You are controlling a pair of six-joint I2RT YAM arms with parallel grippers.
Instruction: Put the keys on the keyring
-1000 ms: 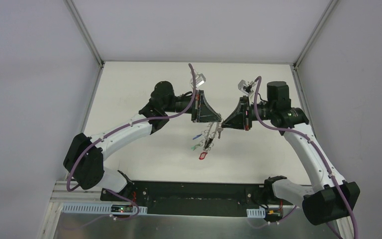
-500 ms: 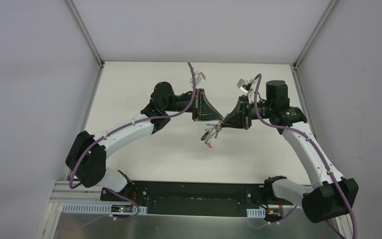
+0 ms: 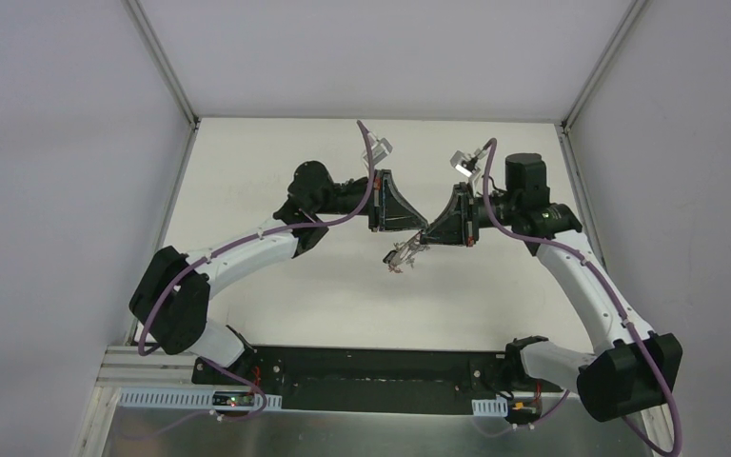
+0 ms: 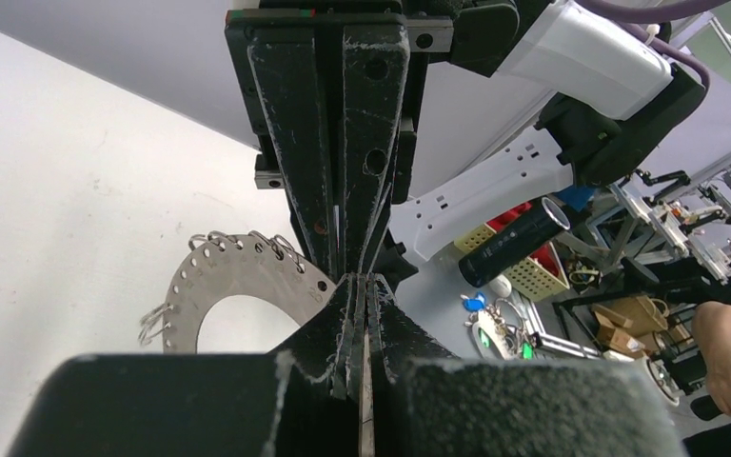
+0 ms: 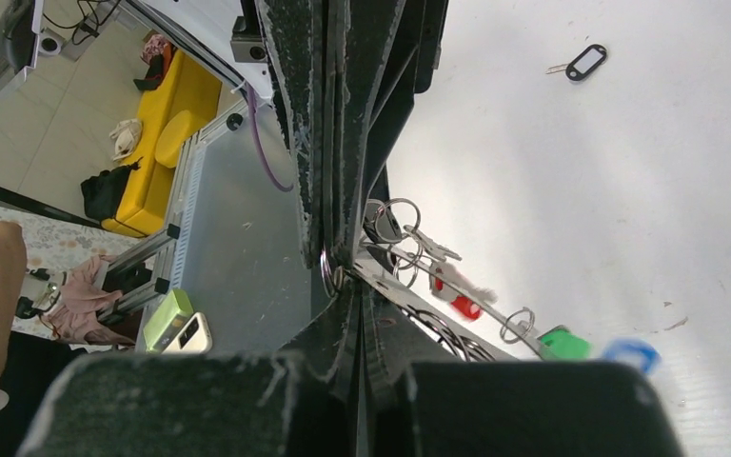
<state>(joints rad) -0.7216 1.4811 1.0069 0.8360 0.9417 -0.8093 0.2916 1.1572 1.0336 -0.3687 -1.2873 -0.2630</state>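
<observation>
Tip to tip, right gripper (image 5: pixel 350 286) jaws clamped on keyring (image 4: pixel 247 271), left gripper (image 4: pixel 360 279) jaws pinched together beside it, keys (image 5: pixel 430 248) dangling off it

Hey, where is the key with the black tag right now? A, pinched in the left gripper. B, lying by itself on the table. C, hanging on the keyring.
B: the right wrist view shows the black-tagged key lying alone on the white table, well away from the keyring.
</observation>
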